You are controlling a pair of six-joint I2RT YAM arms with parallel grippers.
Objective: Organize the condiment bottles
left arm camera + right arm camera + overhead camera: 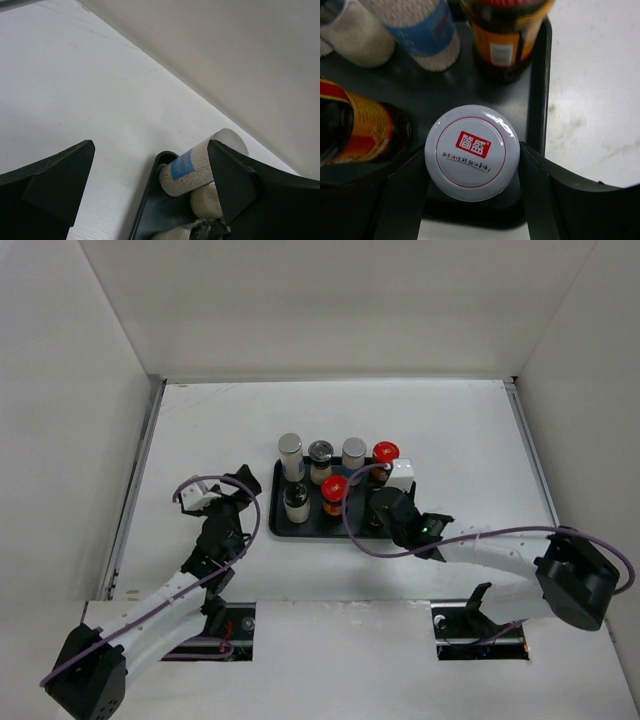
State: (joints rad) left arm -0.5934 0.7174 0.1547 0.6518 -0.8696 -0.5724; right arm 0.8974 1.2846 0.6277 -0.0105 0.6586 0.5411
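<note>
The condiment bottles stand in a black tray (278, 528): a tall silver-capped cylinder (290, 452), a glass grinder (320, 455), a second silver-capped one (354, 452), two red-capped jars (386, 452) (335, 488) and a dark bottle (296, 502). My right gripper (385, 508) reaches over the tray's near right corner. In the right wrist view its jaws press both sides of a white-lidded jar (472, 152) with a red label, which stands on the tray (537, 90). My left gripper (235, 492) hangs open left of the tray, holding nothing. The left wrist view shows a blue-banded white cylinder (195, 167).
White walls close in the table on the left, back and right. A red-capped dark jar (355, 130) and an orange-labelled jar (505, 45) stand close around the held jar. The tray's corner (150, 200) lies beyond my left fingers.
</note>
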